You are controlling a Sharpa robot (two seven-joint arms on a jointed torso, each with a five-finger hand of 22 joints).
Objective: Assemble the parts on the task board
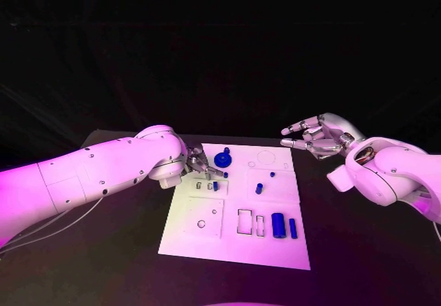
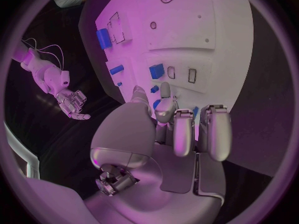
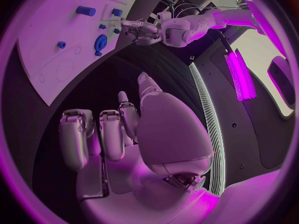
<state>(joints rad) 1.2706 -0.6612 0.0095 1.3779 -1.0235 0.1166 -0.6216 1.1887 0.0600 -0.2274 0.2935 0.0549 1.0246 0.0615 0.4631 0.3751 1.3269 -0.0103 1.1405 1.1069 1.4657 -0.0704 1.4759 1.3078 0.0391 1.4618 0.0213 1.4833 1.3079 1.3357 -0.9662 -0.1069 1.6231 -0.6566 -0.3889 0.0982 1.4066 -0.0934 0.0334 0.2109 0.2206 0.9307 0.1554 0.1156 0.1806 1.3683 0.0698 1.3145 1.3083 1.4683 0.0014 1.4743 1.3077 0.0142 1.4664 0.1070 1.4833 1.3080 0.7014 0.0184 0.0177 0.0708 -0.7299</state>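
Reaching over the task board's (image 1: 188, 245) far left corner, the left hand (image 1: 197, 162) hovered with fingers apart, gripping nothing. Blue parts (image 1: 278, 225) lay scattered across the board. Beyond its right edge, the right hand (image 1: 313, 139) hung open-fingered, empty.

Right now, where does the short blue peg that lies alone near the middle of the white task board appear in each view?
Head view: the short blue peg lies near the middle of the white task board.
Left wrist view: it lies beyond the fingers, before the big blue cylinder.
Right wrist view: it lies past the round blue knob.
Shared landmark: the left hand over the board.
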